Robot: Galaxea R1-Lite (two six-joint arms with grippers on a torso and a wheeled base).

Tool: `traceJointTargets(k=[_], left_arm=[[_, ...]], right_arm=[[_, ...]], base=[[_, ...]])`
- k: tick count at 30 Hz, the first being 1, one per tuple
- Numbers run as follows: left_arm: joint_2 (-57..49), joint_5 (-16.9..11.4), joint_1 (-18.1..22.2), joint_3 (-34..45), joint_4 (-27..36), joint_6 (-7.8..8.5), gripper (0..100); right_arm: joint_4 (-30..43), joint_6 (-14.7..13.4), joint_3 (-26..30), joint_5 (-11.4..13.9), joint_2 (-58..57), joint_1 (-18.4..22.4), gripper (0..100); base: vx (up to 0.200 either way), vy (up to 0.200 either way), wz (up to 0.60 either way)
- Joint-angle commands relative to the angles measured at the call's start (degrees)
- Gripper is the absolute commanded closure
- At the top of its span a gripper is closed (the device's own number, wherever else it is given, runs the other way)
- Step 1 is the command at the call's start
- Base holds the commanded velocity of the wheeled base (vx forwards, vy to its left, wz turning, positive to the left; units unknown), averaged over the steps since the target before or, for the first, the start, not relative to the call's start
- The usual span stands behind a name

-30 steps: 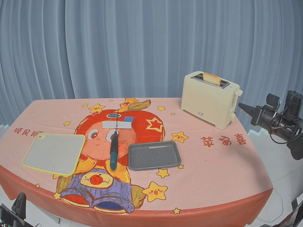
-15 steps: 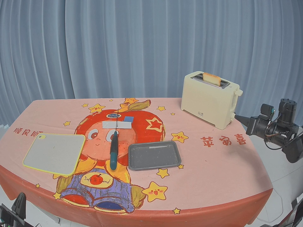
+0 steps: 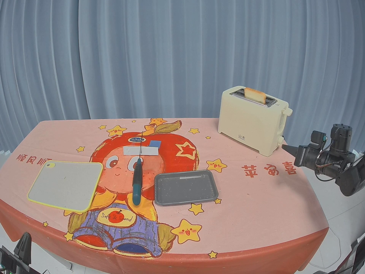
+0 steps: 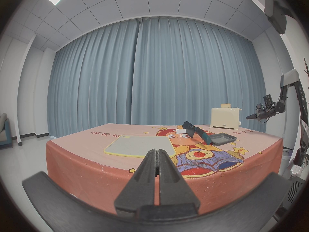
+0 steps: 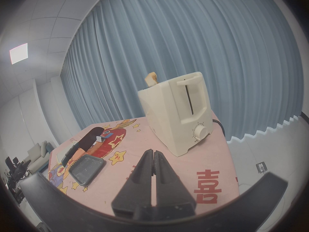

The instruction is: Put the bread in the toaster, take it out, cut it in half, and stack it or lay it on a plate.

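Finding a cream toaster (image 3: 251, 123) standing near the far right corner of the table (image 3: 266, 254), holding one browned slice of bread (image 3: 254, 94) upright in its slot, top edge poking out. Finding a grey tray (image 3: 186, 189) lying near the middle of the table, its floor bare. Noting a knife (image 3: 137, 179) just beside the tray on the side toward the left edge, teal handle pointing at the near edge, and a yellow-rimmed cutting board (image 3: 65, 185) lying flat toward the near left corner.

Covering the table: a pink cartoon-printed cloth (image 3: 243, 217). Hanging behind the far edge: a blue-grey curtain (image 3: 182, 46).

Hovering off the right edge, near the toaster's lower end but apart from it: the right hand (image 3: 286, 147), clenched on nothing, with the bread higher up and beyond. Hanging low off the near left corner, well apart from the bread: the left hand (image 4: 156, 153), likewise clenched and gripping nothing.
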State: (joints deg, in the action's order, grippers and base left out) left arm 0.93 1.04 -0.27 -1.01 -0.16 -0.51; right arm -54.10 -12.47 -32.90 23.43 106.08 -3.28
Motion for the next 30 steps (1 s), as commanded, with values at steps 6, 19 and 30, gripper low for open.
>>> traceJointTargets(k=[6,19,30], left_arm=[[0.0,0.0,0.0,1.0,0.0,-0.02,100],[0.0,0.0,0.0,1.0,0.0,-0.02,100],[0.0,0.0,0.0,1.0,0.0,-0.02,100]], right_arm=[[-0.1,0.0,-0.6,-0.1,3.4,0.6,100],[-0.1,0.0,-3.7,-0.4,8.1,3.5,100],[-0.1,0.0,-7.3,-7.4,12.9,3.8,100]], base=[[0.0,0.0,0.0],[0.0,0.0,0.0],[0.0,0.0,0.0]])
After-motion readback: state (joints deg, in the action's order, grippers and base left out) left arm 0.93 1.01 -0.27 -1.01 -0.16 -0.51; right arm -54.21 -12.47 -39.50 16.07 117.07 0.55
